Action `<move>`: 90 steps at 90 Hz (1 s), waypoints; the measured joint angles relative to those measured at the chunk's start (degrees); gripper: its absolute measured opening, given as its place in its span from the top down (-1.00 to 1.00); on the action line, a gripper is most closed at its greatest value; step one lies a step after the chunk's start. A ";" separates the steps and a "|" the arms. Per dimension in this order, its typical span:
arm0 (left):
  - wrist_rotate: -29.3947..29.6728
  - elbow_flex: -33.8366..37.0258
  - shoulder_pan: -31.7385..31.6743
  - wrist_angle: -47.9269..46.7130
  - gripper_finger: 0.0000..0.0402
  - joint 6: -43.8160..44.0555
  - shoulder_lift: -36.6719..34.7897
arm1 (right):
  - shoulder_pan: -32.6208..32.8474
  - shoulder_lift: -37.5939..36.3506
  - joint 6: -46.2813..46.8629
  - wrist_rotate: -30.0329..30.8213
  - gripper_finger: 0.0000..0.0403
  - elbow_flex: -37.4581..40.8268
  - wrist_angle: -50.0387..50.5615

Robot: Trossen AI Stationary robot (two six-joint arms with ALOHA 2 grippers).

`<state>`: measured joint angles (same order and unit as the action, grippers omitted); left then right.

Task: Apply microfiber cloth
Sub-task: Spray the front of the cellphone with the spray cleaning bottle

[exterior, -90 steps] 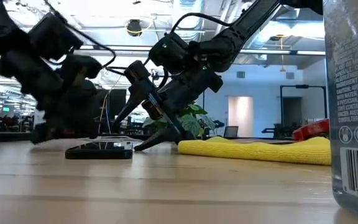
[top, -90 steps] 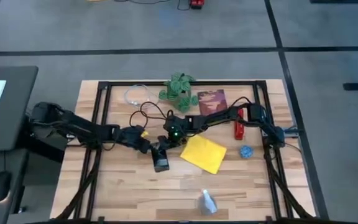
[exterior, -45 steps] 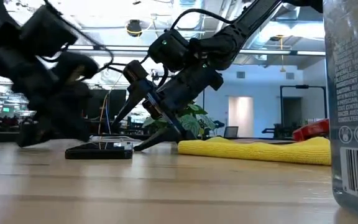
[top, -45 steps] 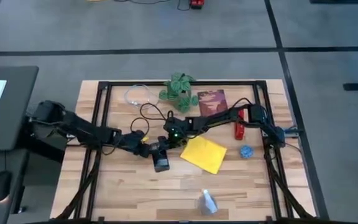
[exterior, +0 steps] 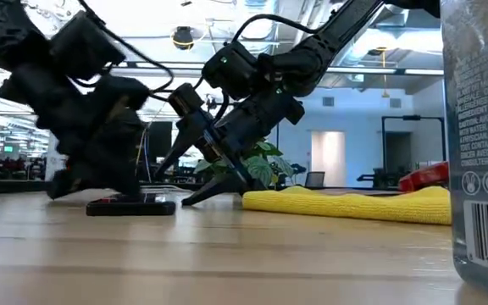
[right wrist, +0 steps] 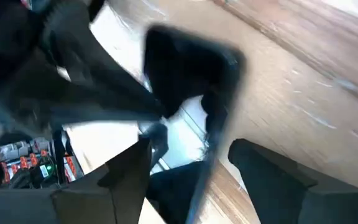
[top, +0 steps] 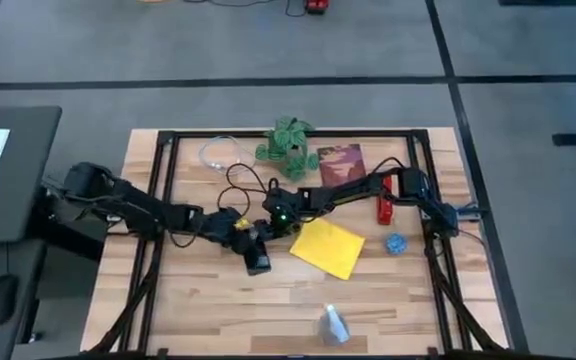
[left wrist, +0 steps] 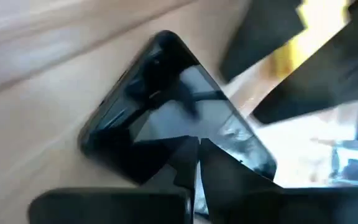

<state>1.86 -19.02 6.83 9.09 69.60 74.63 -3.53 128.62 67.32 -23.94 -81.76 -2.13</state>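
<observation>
The yellow microfiber cloth (top: pixel 328 248) lies flat on the table right of centre, seen as a low yellow ridge (exterior: pixel 354 203) in the low view. No gripper touches it. A black smartphone (top: pixel 259 262) lies flat just left of the cloth (left wrist: pixel 160 99). My left gripper (top: pixel 246 238) comes from the left and is shut over the phone's far end (left wrist: pixel 197 155). My right gripper (top: pixel 271 228) slants down from the right, open (right wrist: pixel 191 180). Its fingers stand on either side of the phone's far end (right wrist: pixel 191 74); I cannot tell if they touch it. My left gripper sets its shut fingertips (left wrist: pixel 194 177) down on the phone's screen (left wrist: pixel 166 134) near one end, slanting down from the table's left. The phone (exterior: pixel 134 206) stays flat on the table beneath it.
A dark red booklet (top: pixel 340 163), a green plant (top: pixel 288 145) and a white cable (top: pixel 218 152) lie at the far edge. A red tool (top: pixel 385 205) and a small blue thing (top: pixel 396 243) sit at the right. A clear bottle (top: pixel 333 325) stands near the front.
My left gripper has moved toward the table's right and come down over the phone. My right arm and the cloth have kept still.
</observation>
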 joint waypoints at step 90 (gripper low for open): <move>0.79 -0.76 1.42 -8.81 1.00 5.33 3.31 | 0.29 0.04 -3.62 2.84 -0.10 0.03 -1.79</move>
<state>2.64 -19.78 8.25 0.27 74.94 77.94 -3.24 128.66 63.70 -21.10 -81.73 -3.92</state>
